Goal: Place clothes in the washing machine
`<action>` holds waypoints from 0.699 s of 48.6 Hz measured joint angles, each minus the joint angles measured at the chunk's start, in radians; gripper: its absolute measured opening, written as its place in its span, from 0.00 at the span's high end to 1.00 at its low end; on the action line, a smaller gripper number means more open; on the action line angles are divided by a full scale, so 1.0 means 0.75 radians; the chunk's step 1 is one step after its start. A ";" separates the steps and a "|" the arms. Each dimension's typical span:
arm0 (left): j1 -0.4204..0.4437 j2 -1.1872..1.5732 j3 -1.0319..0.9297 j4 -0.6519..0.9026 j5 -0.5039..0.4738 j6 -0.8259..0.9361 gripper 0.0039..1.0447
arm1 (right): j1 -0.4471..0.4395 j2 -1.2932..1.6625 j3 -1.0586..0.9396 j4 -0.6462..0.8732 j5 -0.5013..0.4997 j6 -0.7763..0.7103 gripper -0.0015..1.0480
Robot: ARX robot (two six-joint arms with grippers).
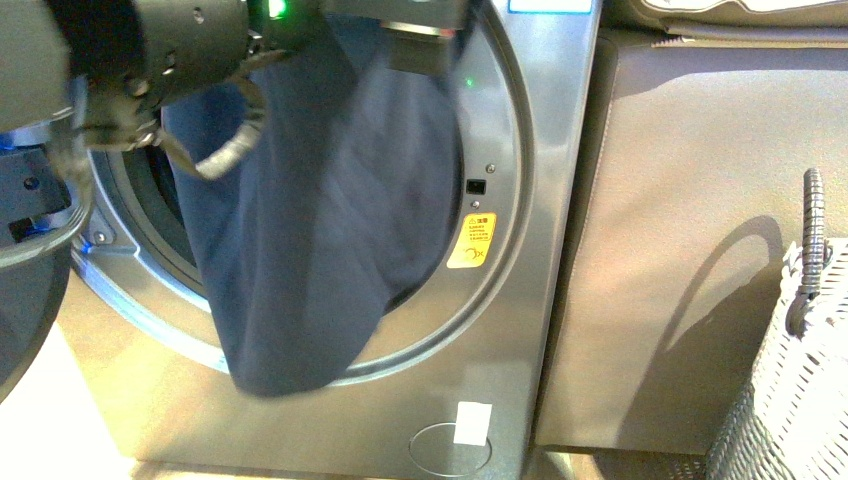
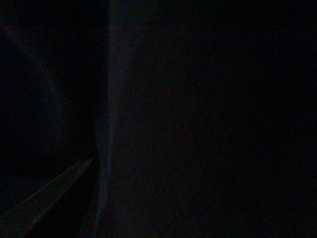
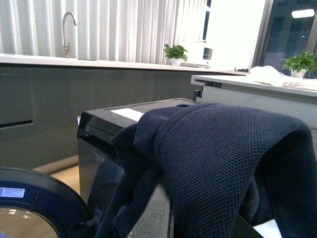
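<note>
The grey washing machine fills the front view, its round porthole open. The dark navy clothes hang from the top of the porthole and down past its lower rim. My right gripper sits at the top of the opening, shut on the clothes. In the right wrist view the knitted clothes drape over a grey finger and hide the jaws. My left arm reaches in from the upper left; its jaws are hidden behind the fabric. The left wrist view is dark.
The machine's open door stands at the left edge. A brown panel flanks the machine on the right, with beige cushions on top. A white wicker basket stands at the lower right.
</note>
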 joint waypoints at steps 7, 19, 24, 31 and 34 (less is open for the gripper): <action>-0.016 -0.038 0.001 -0.052 -0.041 0.026 0.06 | 0.000 0.001 0.000 0.000 -0.001 -0.001 0.95; 0.063 0.005 0.112 -0.148 -0.101 -0.005 0.06 | 0.000 0.000 0.000 0.000 0.000 0.000 0.95; 0.085 0.045 0.172 -0.180 -0.108 -0.036 0.06 | 0.000 0.001 0.000 0.000 0.000 0.000 0.95; 0.085 0.112 0.254 -0.227 -0.013 -0.162 0.06 | 0.000 0.000 0.000 0.000 0.001 -0.001 0.95; 0.071 0.147 0.288 -0.235 0.078 -0.257 0.06 | 0.000 0.000 0.000 0.000 0.001 -0.001 0.95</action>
